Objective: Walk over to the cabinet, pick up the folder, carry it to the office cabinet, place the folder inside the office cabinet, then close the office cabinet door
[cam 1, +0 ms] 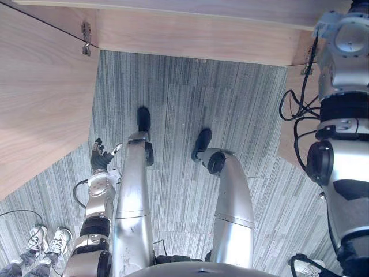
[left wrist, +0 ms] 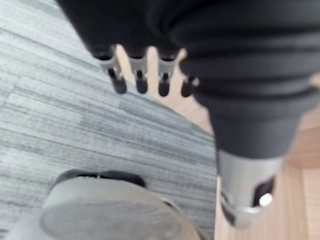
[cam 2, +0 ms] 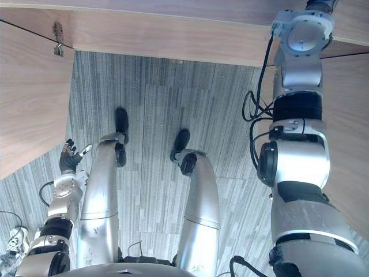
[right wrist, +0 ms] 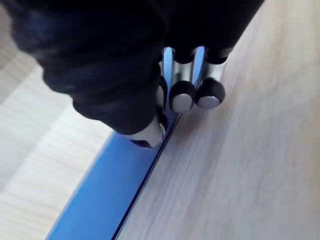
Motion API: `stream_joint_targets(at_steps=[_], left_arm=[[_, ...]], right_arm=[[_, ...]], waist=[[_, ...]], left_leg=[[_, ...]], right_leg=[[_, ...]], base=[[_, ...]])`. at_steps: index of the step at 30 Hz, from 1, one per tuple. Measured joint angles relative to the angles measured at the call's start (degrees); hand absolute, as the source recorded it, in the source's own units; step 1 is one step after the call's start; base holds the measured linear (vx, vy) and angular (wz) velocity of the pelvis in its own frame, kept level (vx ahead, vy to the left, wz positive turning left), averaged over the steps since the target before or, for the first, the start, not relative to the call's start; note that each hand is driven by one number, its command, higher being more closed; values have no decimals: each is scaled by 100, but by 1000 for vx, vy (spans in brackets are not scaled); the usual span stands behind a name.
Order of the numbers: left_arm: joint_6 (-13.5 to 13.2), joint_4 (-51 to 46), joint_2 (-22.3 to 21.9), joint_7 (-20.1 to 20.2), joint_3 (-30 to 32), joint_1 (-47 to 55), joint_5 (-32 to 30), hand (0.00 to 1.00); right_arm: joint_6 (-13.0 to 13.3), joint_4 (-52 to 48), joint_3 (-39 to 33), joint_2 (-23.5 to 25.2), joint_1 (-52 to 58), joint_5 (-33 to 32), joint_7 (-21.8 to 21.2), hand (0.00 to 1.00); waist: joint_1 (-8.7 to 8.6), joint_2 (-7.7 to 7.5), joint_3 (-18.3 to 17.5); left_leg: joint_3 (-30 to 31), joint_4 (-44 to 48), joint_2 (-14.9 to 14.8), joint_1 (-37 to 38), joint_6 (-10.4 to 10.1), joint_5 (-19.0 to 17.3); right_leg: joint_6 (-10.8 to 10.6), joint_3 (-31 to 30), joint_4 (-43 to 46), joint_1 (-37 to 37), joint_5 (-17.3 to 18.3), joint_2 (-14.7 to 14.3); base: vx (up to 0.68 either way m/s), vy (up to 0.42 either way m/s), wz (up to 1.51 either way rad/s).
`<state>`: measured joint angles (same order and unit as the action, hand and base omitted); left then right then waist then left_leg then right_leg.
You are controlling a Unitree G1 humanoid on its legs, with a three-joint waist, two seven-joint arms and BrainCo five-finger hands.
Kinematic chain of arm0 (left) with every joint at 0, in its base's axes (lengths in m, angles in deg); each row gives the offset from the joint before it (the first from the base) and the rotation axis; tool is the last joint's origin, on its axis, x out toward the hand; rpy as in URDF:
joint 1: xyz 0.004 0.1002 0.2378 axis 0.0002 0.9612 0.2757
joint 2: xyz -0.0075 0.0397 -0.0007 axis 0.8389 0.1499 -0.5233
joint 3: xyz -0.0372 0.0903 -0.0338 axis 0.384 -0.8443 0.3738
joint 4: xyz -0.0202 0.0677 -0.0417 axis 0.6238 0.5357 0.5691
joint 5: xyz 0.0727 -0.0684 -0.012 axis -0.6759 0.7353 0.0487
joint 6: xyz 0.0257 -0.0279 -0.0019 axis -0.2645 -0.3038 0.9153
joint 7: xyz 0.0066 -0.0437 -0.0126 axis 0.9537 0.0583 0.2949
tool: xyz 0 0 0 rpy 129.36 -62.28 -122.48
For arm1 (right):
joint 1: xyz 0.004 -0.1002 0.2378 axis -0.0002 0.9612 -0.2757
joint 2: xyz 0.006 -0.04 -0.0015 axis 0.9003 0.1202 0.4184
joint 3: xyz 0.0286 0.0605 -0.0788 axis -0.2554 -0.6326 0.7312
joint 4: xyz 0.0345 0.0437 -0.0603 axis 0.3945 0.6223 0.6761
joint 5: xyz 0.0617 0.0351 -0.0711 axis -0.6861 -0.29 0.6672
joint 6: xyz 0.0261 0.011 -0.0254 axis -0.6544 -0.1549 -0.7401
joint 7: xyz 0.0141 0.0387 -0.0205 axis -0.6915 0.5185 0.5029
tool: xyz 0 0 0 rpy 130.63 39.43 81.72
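Observation:
The blue folder (right wrist: pixel 112 187) stands on its edge on a light wooden surface (right wrist: pixel 245 155) in the right wrist view. My right hand (right wrist: pixel 192 92) is shut on the folder's upper end, its thumb on one face and its fingers on the other. In the eye views my right arm (cam 1: pixel 340 115) reaches up along the right side, past the wooden cabinet's front edge (cam 1: pixel 196 34). My left hand (cam 1: pixel 99 157) hangs low by my side over the grey carpet, fingers (left wrist: pixel 140 82) relaxed and holding nothing.
An open wooden cabinet door (cam 1: pixel 34 98) with a metal hinge (cam 1: pixel 86 39) stands at the left. Another wooden panel (cam 2: pixel 351 115) lies at the right behind my arm. A person's white shoes (cam 1: pixel 47 239) stand on the grey carpet (cam 1: pixel 190 109) at the lower left.

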<state>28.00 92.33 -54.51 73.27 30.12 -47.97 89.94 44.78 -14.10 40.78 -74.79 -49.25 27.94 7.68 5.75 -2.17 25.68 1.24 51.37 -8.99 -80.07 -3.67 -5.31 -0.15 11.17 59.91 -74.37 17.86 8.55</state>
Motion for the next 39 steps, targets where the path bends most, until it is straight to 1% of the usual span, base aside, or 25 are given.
stream_joint_targets(at_steps=[6, 11, 15, 19, 24, 26, 28, 30, 32, 33, 35, 36, 37, 39], left_arm=[[-1, 3, -18, -66, 10, 0, 9, 0], [-1, 3, -93, -86, 109, 0, 121, 0], [-1, 5, -112, -92, 123, -1, 230, 0], [-2, 1, -137, -93, 141, -1, 233, 0], [-5, -1, -219, -90, 267, -1, 250, 0], [-4, -9, -214, -91, 292, -1, 273, 0], [2, -11, -207, -93, 337, -1, 274, 0], [27, -30, -173, -96, 340, -3, 230, 0], [70, -46, -132, -95, 337, -3, 218, 0], [81, -64, -104, -92, 329, -8, 211, 0], [95, -80, -90, -92, 329, -11, 195, 0], [155, -91, -107, -80, 254, -11, 99, 0], [177, -91, -116, -72, 178, -11, 94, 0], [235, -108, -132, -23, -8, -10, -72, 0]], right_arm=[[-23, 432, 6, 6, -541, -427, 7, 100], [-87, 537, -2, 32, -705, -787, 37, 100], [-80, 688, -127, 121, -872, -1334, 52, 100], [-26, 687, -246, 234, -942, -1732, 45, 100], [16, 636, -242, 276, -911, -1980, 8, 100], [21, 344, -242, 328, -681, -1998, 7, 100], [45, -444, -272, 477, -186, -1995, 13, 100], [156, -1558, -300, 631, 554, -1915, 50, 100], [255, -2263, -357, 790, 1157, -1833, 63, 100], [271, -2798, -461, 934, 1601, -1696, 62, 100], [334, -3323, -526, 1078, 2014, -1643, 65, 100], [459, -4060, -508, 1204, 2782, -1378, 51, 100], [488, -4249, -506, 1244, 3007, -1286, 39, 100], [535, -4854, -500, 1513, 3753, -1068, 1, 100]], waist=[[3, 4, -9], [4, 6, -11], [-3, 9, -12], [-11, 14, -16], [-8, 36, -28], [-6, 36, -28], [-2, 36, -28], [-13, 36, -28], [-33, 35, -28], [-41, 31, -33], [-82, 33, -37], [-138, 24, -225], [-149, 23, -280], [-250, 17, -378]], left_leg=[[-76, -37, 6, -28, -14, 33], [-76, -39, 11, -27, -10, 39], [-85, -87, 28, 19, -13, 80], [-114, -242, 46, 96, -33, 183], [-111, -178, -2, 117, -40, 192], [-117, -104, -56, 121, -26, 171], [-109, 25, -120, 131, -7, 91], [-137, 185, -169, 203, 21, -15], [-167, 275, -210, 338, 40, -112], [-200, 328, -252, 447, 53, -191], [-229, 383, -265, 551, 83, -275], [-297, 434, -284, 604, 114, -358], [-306, 457, -291, 631, 120, -382], [-323, 526, -298, 810, 131, -483]], right_leg=[[33, -68, 19, -93, -20, 17], [34, -69, 21, -92, -21, 20], [44, -74, 21, -76, -27, 37], [79, -80, -17, -63, -52, 55], [107, -78, -20, -42, -75, 9], [101, -77, -17, -3, -82, -34], [98, -78, -2, 49, -80, -88], [76, -150, 72, 107, -67, -111], [49, -209, 101, 241, -50, -147], [-15, -248, 103, 349, -6, -185], [-27, -287, 119, 444, 12, -194], [-31, -352, 119, 474, 23, -194], [-33, -372, 119, 498, 31, -199], [-74, -404, 103, 696, 53, -211]], base=[[0, 0, 0], [0, 0, 0], [-2, 3, 1], [-9, 5, 5], [-3, 4, -3], [-2, 16, -13], [1, 22, -18], [2, 34, -16], [-2, 33, -18], [-6, 30, -23], [-10, 30, -16], [-5, 42, -15], [10, 43, -15], [29, 34, -11]])
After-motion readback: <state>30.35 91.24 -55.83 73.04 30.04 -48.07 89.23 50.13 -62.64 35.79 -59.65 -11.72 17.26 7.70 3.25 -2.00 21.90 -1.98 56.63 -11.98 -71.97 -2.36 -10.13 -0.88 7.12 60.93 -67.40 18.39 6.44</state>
